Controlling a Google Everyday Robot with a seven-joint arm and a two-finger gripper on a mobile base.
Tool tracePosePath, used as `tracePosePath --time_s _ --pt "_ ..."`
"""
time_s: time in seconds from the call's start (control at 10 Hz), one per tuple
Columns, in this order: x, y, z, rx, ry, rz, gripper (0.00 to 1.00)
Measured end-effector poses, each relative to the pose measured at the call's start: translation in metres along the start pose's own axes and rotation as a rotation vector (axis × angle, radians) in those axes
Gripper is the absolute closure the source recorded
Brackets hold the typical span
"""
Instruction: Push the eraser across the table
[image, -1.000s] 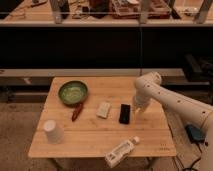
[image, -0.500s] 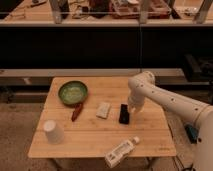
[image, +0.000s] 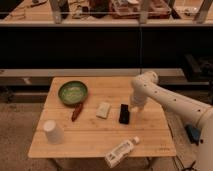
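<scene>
Dark shelving fills the background, with a cluttered upper shelf along the top. In front of it stands the table (image: 95, 137), small and rectangular with a light wooden plank top. The eraser (image: 124, 113), a flat black block, lies right of the table's centre with its long side running front to back. Just left of it, apart from it, lies a whitish block (image: 104, 109). Farther left, towards the back, sits a green bowl (image: 73, 92), and a slim red object (image: 76, 112) lies just in front of the bowl. A white cup (image: 53, 131) stands near the front left corner. A white bottle (image: 121, 151) lies on its side at the front edge.

A white robot arm (image: 170, 100) reaches in from the right and bends downward. Its gripper (image: 136, 106) hangs low over the tabletop, just right of the eraser's far end. It holds nothing, but whether it touches the eraser, or is open or closed, cannot be told.
</scene>
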Motion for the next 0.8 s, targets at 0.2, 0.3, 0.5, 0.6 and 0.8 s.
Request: tracePosePath --time_s 0.2,0.3,0.5,0.6,0.8 --pt "0.004 0.013 0.008 0.039 -0.012 0.017 0.93" --pt "0.005 0.015 0.012 0.062 -0.020 0.022 0.99" --pt "0.004 0.013 0.018 0.088 -0.032 0.016 1.00" --pt "0.002 0.009 0.021 0.103 -0.036 0.006 1.00" --pt "-0.003 0.004 0.026 0.114 -0.039 -0.007 1.00"
